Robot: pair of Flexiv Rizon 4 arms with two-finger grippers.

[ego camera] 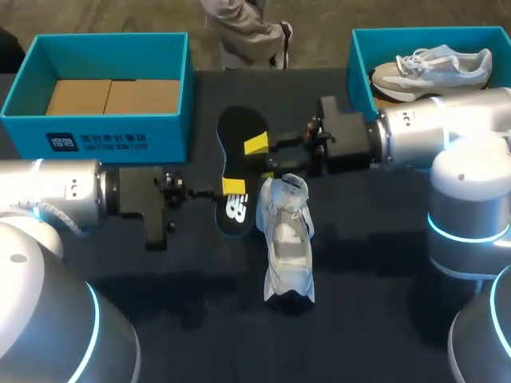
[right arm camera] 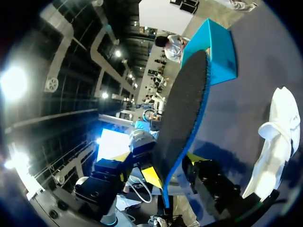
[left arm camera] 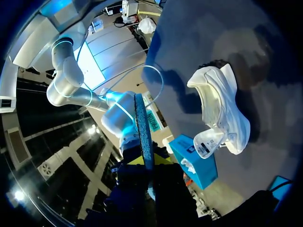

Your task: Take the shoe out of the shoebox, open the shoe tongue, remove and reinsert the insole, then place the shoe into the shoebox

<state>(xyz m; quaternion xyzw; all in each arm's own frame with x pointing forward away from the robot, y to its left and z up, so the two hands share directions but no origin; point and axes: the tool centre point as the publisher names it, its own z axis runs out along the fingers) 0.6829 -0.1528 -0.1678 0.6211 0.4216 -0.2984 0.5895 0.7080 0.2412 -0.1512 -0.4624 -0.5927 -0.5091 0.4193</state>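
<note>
A black insole [ego camera: 239,167] with a blue edge hangs above the table between my two grippers. My left gripper [ego camera: 231,189] is shut on its heel end; in the left wrist view the insole [left arm camera: 143,132] stands edge-on out of that gripper [left arm camera: 149,163]. My right gripper [ego camera: 257,146] is at the insole's toe half. In the right wrist view its yellow fingers stand on either side of the insole [right arm camera: 182,118], and the gripper [right arm camera: 173,168] is open. The white shoe [ego camera: 287,239] lies on the table beside the insole, also seen in both wrist views [left arm camera: 220,113] [right arm camera: 274,137].
An open teal shoebox [ego camera: 104,136] with a cardboard bottom stands at the back left. A second teal shoebox [ego camera: 359,72] at the back right holds a grey and white shoe [ego camera: 431,68]. My right arm runs just in front of that box.
</note>
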